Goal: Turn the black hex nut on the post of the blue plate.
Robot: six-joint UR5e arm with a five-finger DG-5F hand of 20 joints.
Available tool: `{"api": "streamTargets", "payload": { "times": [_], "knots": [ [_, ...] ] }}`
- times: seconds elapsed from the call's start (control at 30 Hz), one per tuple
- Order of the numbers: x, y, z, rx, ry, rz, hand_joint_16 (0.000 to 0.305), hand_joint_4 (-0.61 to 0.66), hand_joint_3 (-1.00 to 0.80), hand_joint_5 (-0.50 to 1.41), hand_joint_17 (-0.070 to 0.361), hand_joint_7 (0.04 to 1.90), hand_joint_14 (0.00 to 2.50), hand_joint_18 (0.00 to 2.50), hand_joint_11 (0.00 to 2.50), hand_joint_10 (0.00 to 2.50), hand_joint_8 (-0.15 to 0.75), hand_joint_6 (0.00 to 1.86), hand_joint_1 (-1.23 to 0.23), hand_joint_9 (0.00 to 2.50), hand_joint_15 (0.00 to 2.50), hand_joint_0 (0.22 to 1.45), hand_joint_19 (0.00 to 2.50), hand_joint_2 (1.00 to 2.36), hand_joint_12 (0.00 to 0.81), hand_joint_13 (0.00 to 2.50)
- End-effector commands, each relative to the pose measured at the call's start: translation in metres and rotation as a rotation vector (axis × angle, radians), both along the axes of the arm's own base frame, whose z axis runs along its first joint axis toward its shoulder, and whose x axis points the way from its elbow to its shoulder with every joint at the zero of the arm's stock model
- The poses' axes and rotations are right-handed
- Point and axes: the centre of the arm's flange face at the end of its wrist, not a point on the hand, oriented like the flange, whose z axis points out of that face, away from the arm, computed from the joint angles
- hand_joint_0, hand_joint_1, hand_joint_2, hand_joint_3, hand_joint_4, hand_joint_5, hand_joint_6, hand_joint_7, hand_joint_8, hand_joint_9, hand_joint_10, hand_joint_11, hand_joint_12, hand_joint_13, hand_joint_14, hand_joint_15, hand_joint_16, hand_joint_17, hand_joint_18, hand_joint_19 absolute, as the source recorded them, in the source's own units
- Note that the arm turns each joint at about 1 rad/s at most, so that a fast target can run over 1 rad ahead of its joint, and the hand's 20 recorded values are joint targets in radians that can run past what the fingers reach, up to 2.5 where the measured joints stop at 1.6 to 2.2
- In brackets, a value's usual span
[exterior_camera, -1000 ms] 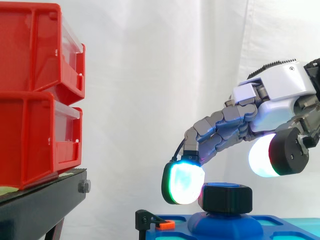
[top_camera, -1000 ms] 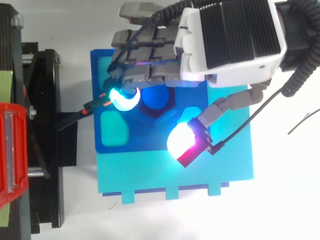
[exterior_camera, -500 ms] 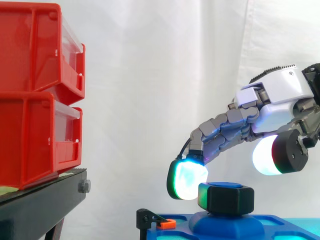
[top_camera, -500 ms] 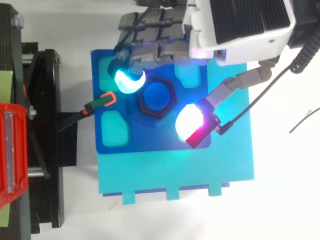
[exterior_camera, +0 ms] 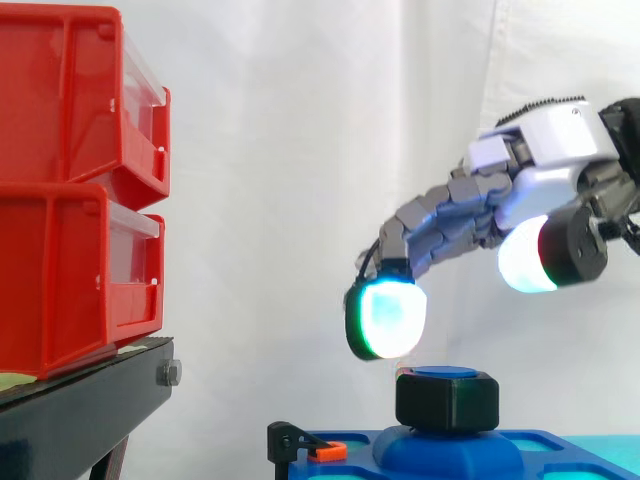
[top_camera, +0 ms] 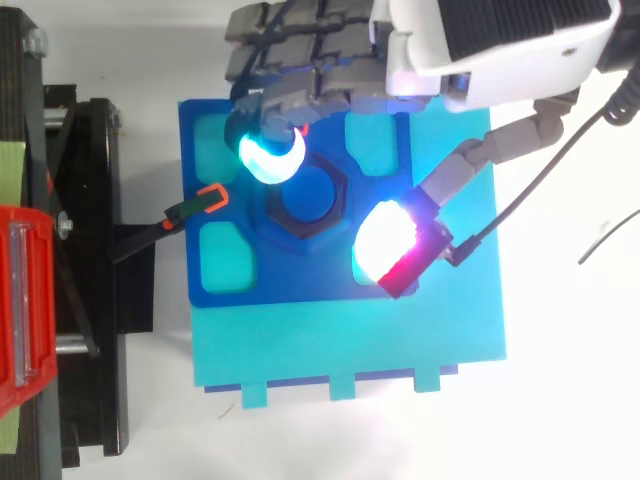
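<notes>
The black hex nut (exterior_camera: 447,399) sits on the blue post (top_camera: 305,196) at the middle of the blue plate (top_camera: 300,275). My hand (exterior_camera: 545,165) hovers above and to the right of it, fingers bent but apart, touching nothing. A cyan-green glowing fingertip (exterior_camera: 386,318) hangs just above the nut's left edge. The thumb pad (top_camera: 385,240), white and red, floats clear on the nut's other side. From above, the hand (top_camera: 480,40) reaches in from the upper right, and the nut (top_camera: 312,200) lies free between fingertip and thumb.
Two stacked red bins (exterior_camera: 75,180) stand on a black stand (exterior_camera: 90,400) at the left. A black clamp with an orange tip (top_camera: 200,203) grips the plate's left edge. The blue plate rests on a larger cyan board (top_camera: 350,340).
The hand has lifted off the nut and drawn up and back. Its glowing fingertip, beside the nut a second ago, now hangs above it, and the thumb has moved away.
</notes>
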Motion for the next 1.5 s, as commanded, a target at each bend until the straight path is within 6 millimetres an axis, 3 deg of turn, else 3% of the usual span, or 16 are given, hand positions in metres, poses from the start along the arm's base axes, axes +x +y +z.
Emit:
{"api": "streamTargets", "payload": {
  "times": [0.0, 0.2, 0.23, 0.43, 0.57, 0.73, 1.3, 1.47],
  "knots": [
    [0.005, 0.006, 0.01, 0.003, -0.011, -0.006, 0.056, 0.3, -0.5, -0.16, 0.125, 0.94, 0.0, 0.0, 0.01, 0.0, 0.288, 0.5, -0.48, 0.39, 0.0, 0.47, 0.03, 1.0, 0.384, 0.08],
    [0.01, 0.019, 0.013, 0.004, -0.026, -0.019, 0.056, 0.3, -0.5, -0.16, 0.125, 0.94, 0.0, 0.0, 0.02, 0.0, 0.289, 0.5, -0.48, 0.39, 0.0, 0.47, 0.03, 1.0, 0.384, 0.08],
    [0.014, 0.029, 0.009, 0.001, -0.032, -0.024, 0.056, 0.3, -0.5, -0.16, 0.125, 0.94, 0.0, 0.0, 0.01, 0.0, 0.289, 0.5, -0.48, 0.39, 0.0, 0.47, 0.03, 1.0, 0.383, 0.08],
    [0.017, 0.045, 0.001, -0.007, -0.031, -0.035, 0.055, 0.3, -0.5, -0.16, 0.125, 0.94, 0.0, 0.0, 0.02, 0.0, 0.289, 0.5, -0.48, 0.39, 0.0, 0.47, 0.02, 1.0, 0.384, 0.08],
    [0.019, 0.06, -0.014, -0.018, -0.041, -0.03, 0.055, 0.3, -0.5, -0.16, 0.124, 0.94, 0.0, 0.0, 0.02, 0.0, 0.288, 0.5, -0.48, 0.39, 0.0, 0.47, 0.03, 1.0, 0.384, 0.07],
    [0.025, 0.07, -0.015, -0.017, -0.092, -0.018, 0.055, 0.3, -0.5, -0.16, 0.124, 0.94, 0.0, 0.0, 0.01, 0.0, 0.288, 0.5, -0.48, 0.39, 0.0, 0.47, 0.02, 1.0, 0.384, 0.07],
    [0.019, 0.072, -0.02, -0.022, -0.035, -0.028, 0.055, 0.3, -0.5, -0.16, 0.124, 0.94, 0.0, 0.0, 0.01, 0.0, 0.287, 0.5, -0.48, 0.39, 0.0, 0.48, 0.03, 1.0, 0.382, 0.06],
    [0.015, 0.064, -0.022, -0.021, -0.012, -0.025, 0.055, 0.3, -0.5, -0.16, 0.124, 0.94, 0.0, 0.0, 0.02, 0.0, 0.285, 0.5, -0.48, 0.39, 0.0, 0.48, 0.03, 1.0, 0.382, 0.06]
  ]
}}
